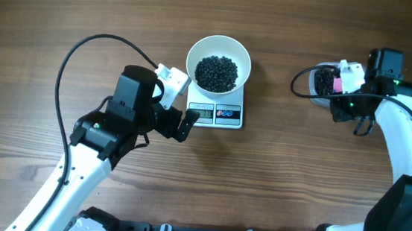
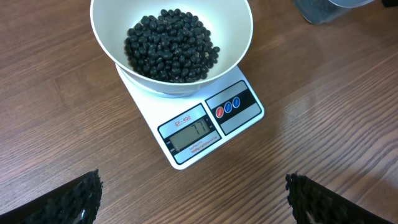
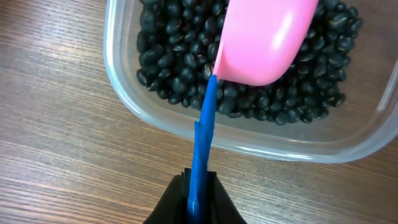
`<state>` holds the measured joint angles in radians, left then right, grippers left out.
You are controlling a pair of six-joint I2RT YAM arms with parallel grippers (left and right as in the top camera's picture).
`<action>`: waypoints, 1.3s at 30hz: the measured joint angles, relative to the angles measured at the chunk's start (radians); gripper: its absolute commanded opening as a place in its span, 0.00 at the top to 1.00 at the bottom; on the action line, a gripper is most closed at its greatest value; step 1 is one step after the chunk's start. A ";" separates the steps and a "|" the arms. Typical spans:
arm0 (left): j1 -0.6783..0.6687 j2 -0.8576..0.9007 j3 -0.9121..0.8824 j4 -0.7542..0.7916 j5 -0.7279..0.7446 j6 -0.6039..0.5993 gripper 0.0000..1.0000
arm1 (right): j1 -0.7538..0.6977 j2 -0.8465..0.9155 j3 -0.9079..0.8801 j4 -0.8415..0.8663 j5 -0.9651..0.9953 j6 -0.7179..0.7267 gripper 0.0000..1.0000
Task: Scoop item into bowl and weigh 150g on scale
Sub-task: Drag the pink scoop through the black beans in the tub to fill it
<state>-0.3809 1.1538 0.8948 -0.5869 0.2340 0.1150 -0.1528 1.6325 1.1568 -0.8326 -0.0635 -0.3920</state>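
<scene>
A white bowl (image 1: 220, 51) (image 2: 236, 43) stands on the white scale (image 1: 217, 113) (image 2: 239, 118) and holds a heap of black beans (image 1: 216, 72) (image 2: 171, 46). My left gripper (image 1: 178, 113) (image 2: 194, 198) hovers open just left of and in front of the scale, with nothing between its fingers. More black beans (image 3: 180, 56) fill a clear plastic tub (image 1: 321, 82) (image 3: 249, 140) at the right. My right gripper (image 1: 341, 88) (image 3: 199, 193) is shut on the blue handle (image 3: 204, 134) of a pink scoop (image 1: 336, 84) (image 3: 264, 40), which sits over the beans in the tub.
Both arms reach in over a wooden table (image 1: 276, 174). A black cable (image 1: 85, 45) loops over the table at the left. The right arm's body (image 1: 405, 148) runs along the right edge.
</scene>
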 measured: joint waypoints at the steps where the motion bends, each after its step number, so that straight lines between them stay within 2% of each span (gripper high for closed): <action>1: 0.000 0.000 0.000 0.000 0.000 0.000 0.00 | 0.000 0.000 0.000 -0.002 -0.002 -0.001 0.96; 39: 0.000 0.000 0.000 0.000 0.000 0.000 0.00 | 0.000 0.000 0.004 -0.036 -0.037 0.002 0.96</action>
<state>-0.3809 1.1538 0.8948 -0.5869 0.2340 0.1150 -0.1528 1.6329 1.1606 -0.8684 -0.1005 -0.3904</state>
